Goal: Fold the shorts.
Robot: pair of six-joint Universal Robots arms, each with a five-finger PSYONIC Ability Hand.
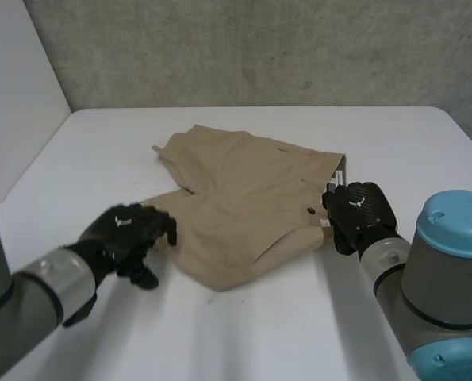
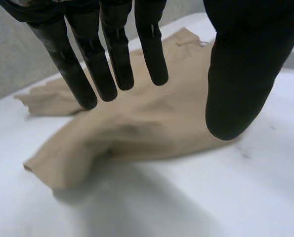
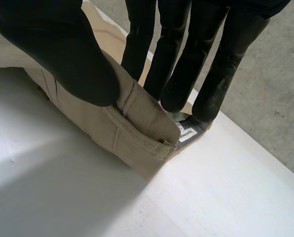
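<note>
A grey concrete wall [image 1: 259,48] stands behind the white counter [image 1: 243,333]. On the counter the beige cotton shorts [image 1: 243,206] lie spread near the middle, with the legs towards the robot's left and the waistband towards its right.

The right hand [image 1: 361,208] is at the waistband end. Its wrist view shows the thick stitched waistband [image 3: 142,123] caught between the thumb [image 3: 58,54] on the outer face and the fingers [image 3: 181,74] behind it, beside a small white label [image 3: 186,134]. This looks like a pinch taken so that edge can be lifted or carried over. From the head view the same hand simply seems to rest on the cloth, and the pinch cannot be made out.

The left hand [image 1: 124,230] hovers just beside the near leg hem [image 2: 43,170]. In its wrist view the fingers [image 2: 107,64] hang straight and spread above the fabric and grasp nothing. It is probably lined up to take that hem, so that both ends can move together. The fold itself appears not yet made.
</note>
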